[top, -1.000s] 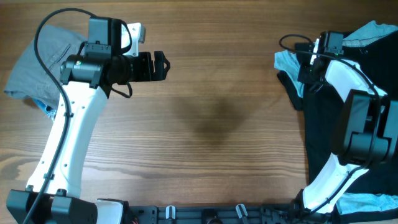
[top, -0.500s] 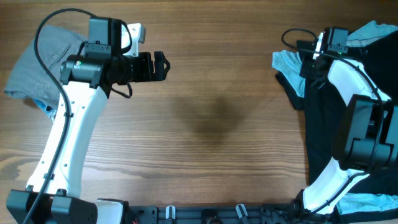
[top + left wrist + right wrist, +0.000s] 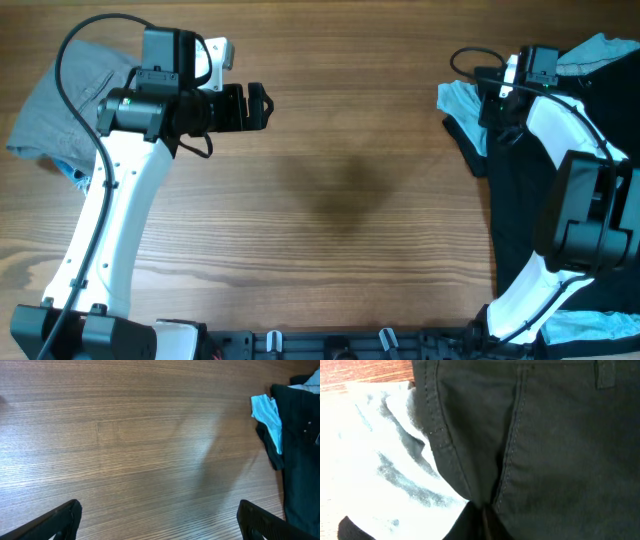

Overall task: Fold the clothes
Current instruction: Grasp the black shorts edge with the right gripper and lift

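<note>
A large black garment (image 3: 520,200) lies at the table's right side, with a whitish-blue inner patch (image 3: 462,100) at its left edge. My right gripper (image 3: 494,108) is down on its upper left part. In the right wrist view the black fabric (image 3: 545,435) fills the frame, its seams bunch into the gripper (image 3: 485,517), which is shut on it, and the pale patch (image 3: 375,460) lies to the left. My left gripper (image 3: 256,107) is open and empty over bare wood. In the left wrist view its fingertips (image 3: 65,515) stand wide apart, and the black garment (image 3: 300,460) shows at the right edge.
A grey garment (image 3: 50,95) lies crumpled at the far left under the left arm. Light blue cloth (image 3: 600,45) shows at the far right corner, and more (image 3: 590,325) at the near right. The wooden table (image 3: 350,200) spans the middle.
My right gripper has shifted slightly up on the black garment, and the pale patch has moved a little to the left. The left arm has not moved.
</note>
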`<action>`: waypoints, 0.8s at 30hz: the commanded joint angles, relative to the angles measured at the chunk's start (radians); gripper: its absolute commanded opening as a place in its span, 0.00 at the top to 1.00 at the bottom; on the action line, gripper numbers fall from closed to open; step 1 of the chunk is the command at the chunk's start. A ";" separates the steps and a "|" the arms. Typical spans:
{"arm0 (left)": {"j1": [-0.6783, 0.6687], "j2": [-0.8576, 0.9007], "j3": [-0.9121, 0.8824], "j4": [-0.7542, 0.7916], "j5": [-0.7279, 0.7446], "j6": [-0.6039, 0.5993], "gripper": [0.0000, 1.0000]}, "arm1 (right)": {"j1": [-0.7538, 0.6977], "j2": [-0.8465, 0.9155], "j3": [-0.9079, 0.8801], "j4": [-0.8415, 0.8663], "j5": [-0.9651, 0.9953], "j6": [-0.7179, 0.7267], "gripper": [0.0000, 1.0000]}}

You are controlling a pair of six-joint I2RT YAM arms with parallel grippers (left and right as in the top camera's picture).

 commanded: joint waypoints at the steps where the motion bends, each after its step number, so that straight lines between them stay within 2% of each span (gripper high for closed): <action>1: -0.005 0.005 0.020 -0.008 -0.010 0.015 0.00 | 0.002 0.018 0.027 0.001 0.059 0.003 0.96; 7: -0.005 0.005 0.020 -0.015 -0.010 0.016 0.00 | 0.002 -0.030 0.031 0.002 0.053 0.012 0.96; 13: 0.007 -0.034 0.056 -0.011 -0.037 0.016 0.00 | 0.000 -0.247 0.182 -0.077 0.042 0.008 0.96; 18: 0.057 -0.125 0.118 -0.012 -0.037 0.016 0.00 | 0.021 -0.367 0.363 -0.221 -0.172 0.001 0.96; 20: 0.080 -0.182 0.121 -0.012 -0.037 0.016 0.00 | 0.079 -0.405 0.396 -0.272 -0.295 0.001 0.96; 24: 0.134 -0.334 0.121 -0.012 -0.059 0.017 0.00 | 0.401 -0.430 0.397 -0.346 -0.400 0.002 0.95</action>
